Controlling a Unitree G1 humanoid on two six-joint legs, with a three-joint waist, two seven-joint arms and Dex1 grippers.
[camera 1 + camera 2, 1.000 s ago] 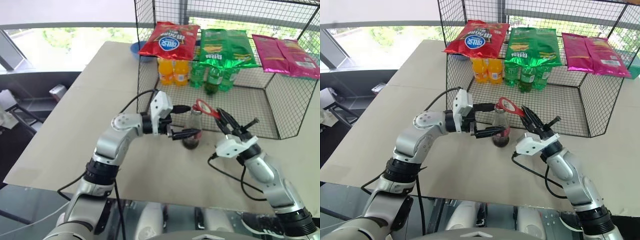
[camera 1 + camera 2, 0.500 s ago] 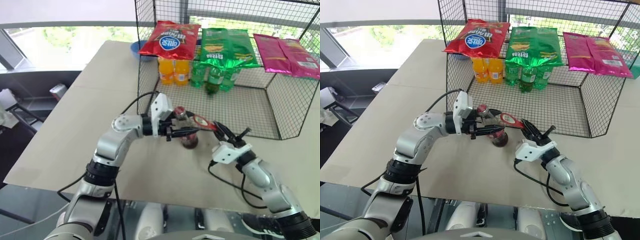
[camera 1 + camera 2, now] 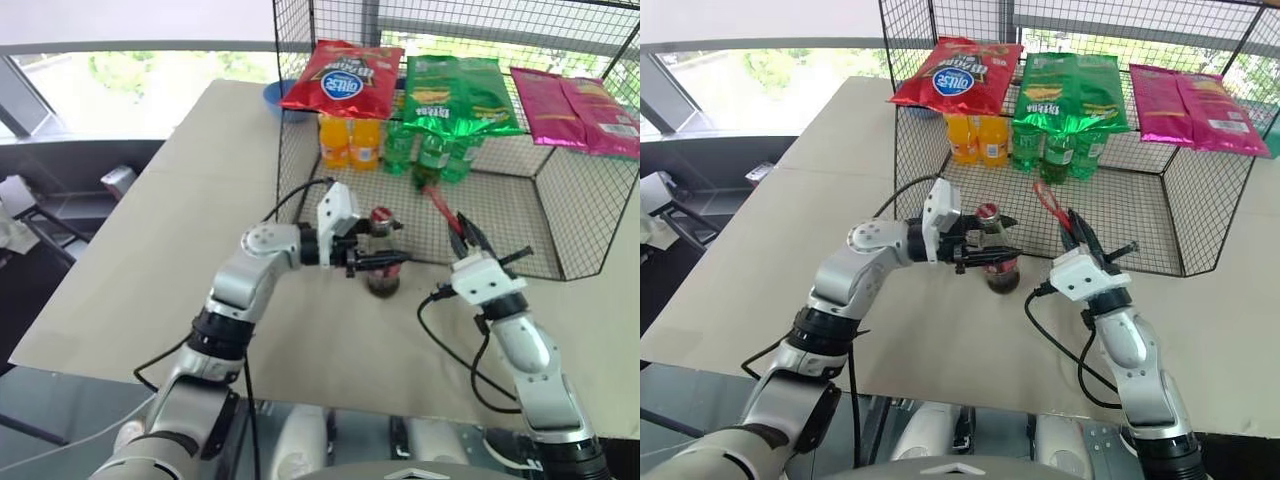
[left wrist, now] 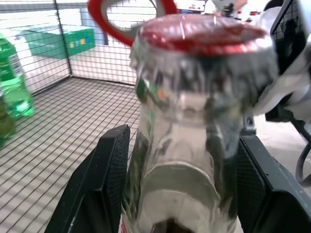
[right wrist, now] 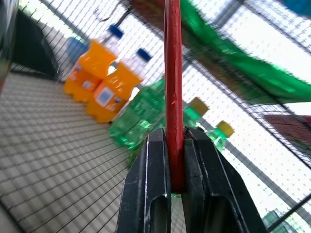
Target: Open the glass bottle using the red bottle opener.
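Compared with a second ago, the red bottle opener (image 3: 441,208) has been drawn away from the cap and is now held upright to the right of the glass bottle (image 3: 381,254), whose red cap is still on. The bottle stands on the beige table (image 3: 150,250) before the wire rack (image 3: 560,190), near the table's middle. The left gripper (image 3: 385,248) is closed partway around the bottle; the right gripper (image 5: 176,170) is clamped tight on the opener's handle.

We see a wire mesh cage (image 3: 560,215) on the beige table (image 3: 180,240) — orange soda bottles (image 3: 350,143) and green bottles (image 3: 425,158) stand inside, while red (image 3: 342,77), green (image 3: 458,95) and pink chip bags (image 3: 575,108) lie on top.
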